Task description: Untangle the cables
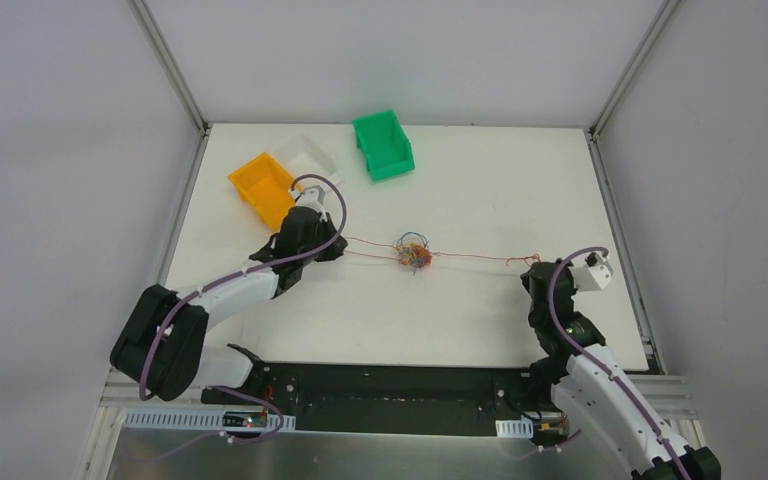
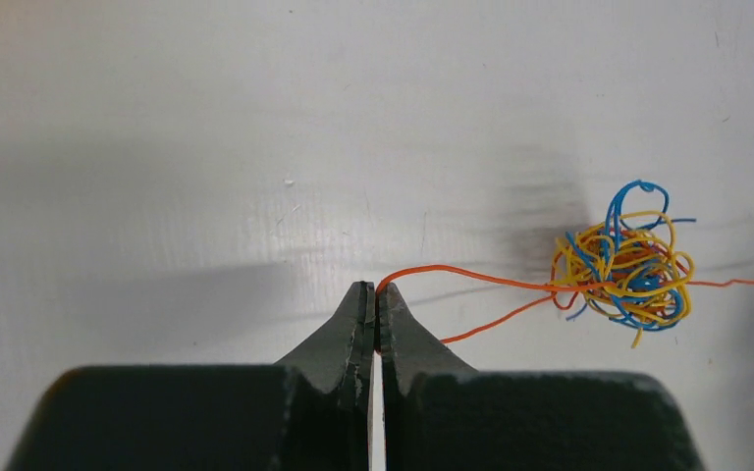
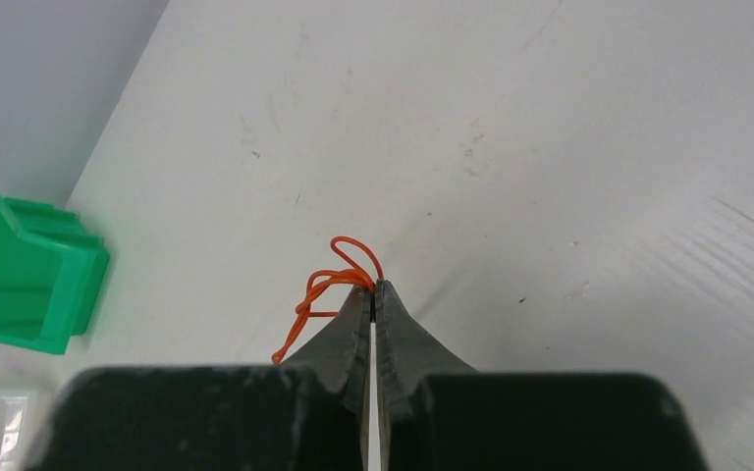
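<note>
Both the left gripper (image 2: 375, 291) and right gripper (image 3: 373, 287) are pinched shut on the orange wire (image 1: 475, 257), with the cables (image 1: 413, 253) balled up mid-tabletop (image 1: 480, 190) between them, so next it probably needs a slow, gentle pull apart.
</note>
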You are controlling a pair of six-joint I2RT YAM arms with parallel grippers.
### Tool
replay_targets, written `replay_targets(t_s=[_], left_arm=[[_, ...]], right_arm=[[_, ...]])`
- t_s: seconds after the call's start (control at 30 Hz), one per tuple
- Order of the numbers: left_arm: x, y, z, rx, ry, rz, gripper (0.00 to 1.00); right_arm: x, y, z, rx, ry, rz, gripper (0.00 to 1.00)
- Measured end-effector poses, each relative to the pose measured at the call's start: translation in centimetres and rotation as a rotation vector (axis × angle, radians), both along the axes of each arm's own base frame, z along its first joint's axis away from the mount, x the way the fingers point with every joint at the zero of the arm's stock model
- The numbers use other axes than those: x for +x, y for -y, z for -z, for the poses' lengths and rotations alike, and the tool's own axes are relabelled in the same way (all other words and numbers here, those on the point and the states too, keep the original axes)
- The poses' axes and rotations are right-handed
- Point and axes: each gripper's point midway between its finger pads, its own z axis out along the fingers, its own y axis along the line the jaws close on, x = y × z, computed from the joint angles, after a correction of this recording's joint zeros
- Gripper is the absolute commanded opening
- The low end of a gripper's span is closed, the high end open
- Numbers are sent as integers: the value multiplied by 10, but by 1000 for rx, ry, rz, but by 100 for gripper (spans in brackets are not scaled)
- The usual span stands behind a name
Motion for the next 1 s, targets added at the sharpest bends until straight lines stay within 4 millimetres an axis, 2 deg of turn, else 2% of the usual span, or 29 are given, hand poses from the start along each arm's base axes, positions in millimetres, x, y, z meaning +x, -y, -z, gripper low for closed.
replay_targets(t_s=[0.13, 0.27, 0.3, 0.33, 0.37, 0.4, 0.43, 0.47, 0.53, 0.67, 0.8, 1.0], left_arm=[[1, -18, -13, 19, 54, -88, 0], [0, -28, -30, 18, 113, -132, 2], [0, -29, -33, 20, 122, -129, 9], [0, -28, -33, 26, 126, -119, 20], [-1, -26, -32, 30, 125, -102, 37], [-2, -25, -31, 36, 124, -82, 50], [-4, -22, -30, 40, 122, -59, 65], [-4, -20, -29, 46, 121, -39, 78], [-6, -15, -27, 52, 118, -3, 88], [-13, 1, -24, 58, 114, 80, 91], [-21, 29, -23, 71, 118, 200, 90], [-30, 59, -26, 86, 145, 334, 89]], right_arm=[[-5, 15, 4, -24, -17, 69, 0], [-8, 17, 16, -45, -70, 76, 0], [-8, 17, 18, -50, -82, 75, 0], [-8, 17, 21, -53, -96, 71, 4], [-9, 16, 23, -56, -106, 66, 15], [-8, 15, 24, -58, -113, 58, 36], [-8, 13, 25, -60, -118, 47, 60], [-7, 11, 25, -61, -122, 32, 77], [-4, 2, 24, -61, -130, -33, 88], [6, -37, 30, -29, -158, -257, 94], [9, -73, 37, 0, -241, -425, 94], [8, -122, 13, 117, -219, -571, 92]])
